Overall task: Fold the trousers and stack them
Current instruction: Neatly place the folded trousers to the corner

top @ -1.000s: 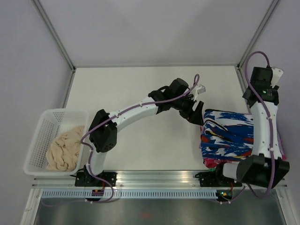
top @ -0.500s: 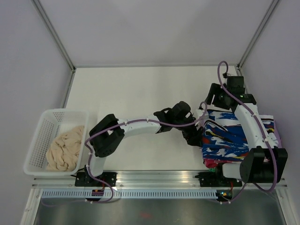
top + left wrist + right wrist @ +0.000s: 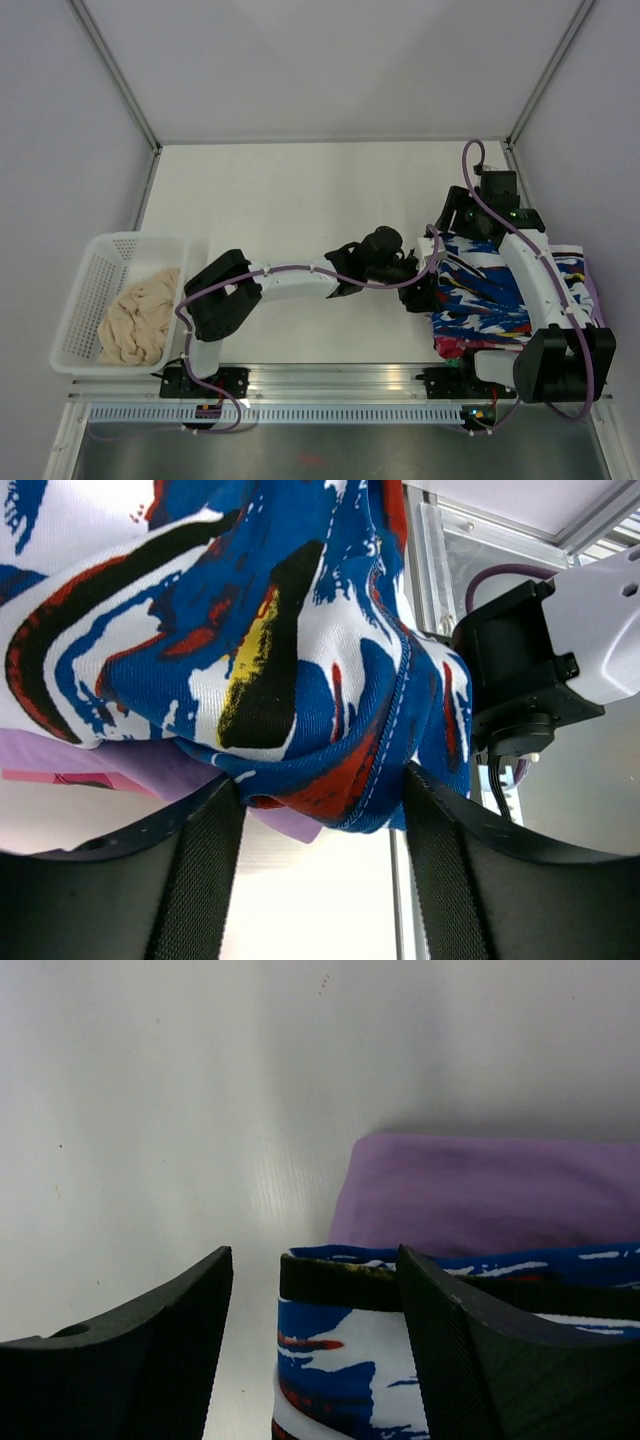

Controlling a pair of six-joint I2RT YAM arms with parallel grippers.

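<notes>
At right: trousers (image 3: 475, 300) folded, long axis left-right; left fingers (image 3: 200, 880) astride fold, grip unclear; right fingers (image 3: 140, 1340) released.

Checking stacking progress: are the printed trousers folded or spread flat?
Folded. The trousers form a compact layered bundle lying on a lilac garment; the left wrist view shows a rounded fold edge.

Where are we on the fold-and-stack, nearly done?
Done: the trousers lie folded on the lilac garment. In hand: the left gripper, jaws open, straddles a bulging fold at their left edge; the right gripper, jaws open, straddles the far-left corner. Left: probably tidying that bulge, then backing both arms off.
</notes>
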